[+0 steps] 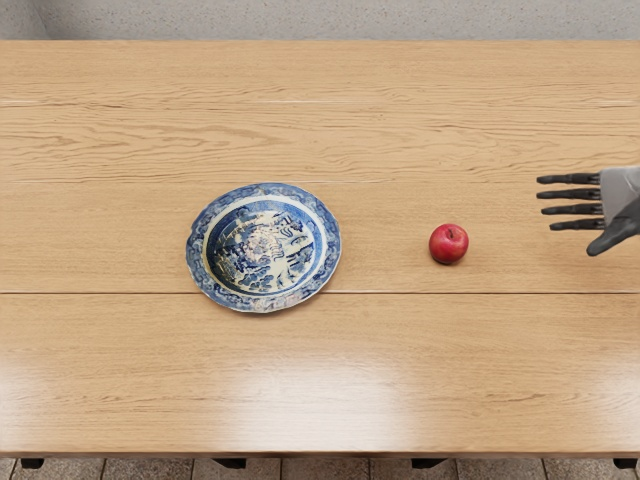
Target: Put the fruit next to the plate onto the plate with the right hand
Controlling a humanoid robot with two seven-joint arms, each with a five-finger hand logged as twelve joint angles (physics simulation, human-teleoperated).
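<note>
Bright, even light is falling from above across the wooden table (320,380). A pale sheen is glowing along its near part, strongest across the lower middle. The plate (197,250) and red apple (448,243) are casting only faint, tight shadows. Everything is showing crisp, and plank lines are running straight to the frame's edges.

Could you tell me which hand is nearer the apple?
Right. The right hand, open, is at the picture's right edge, apart from the apple; the left hand is out of view.
</note>
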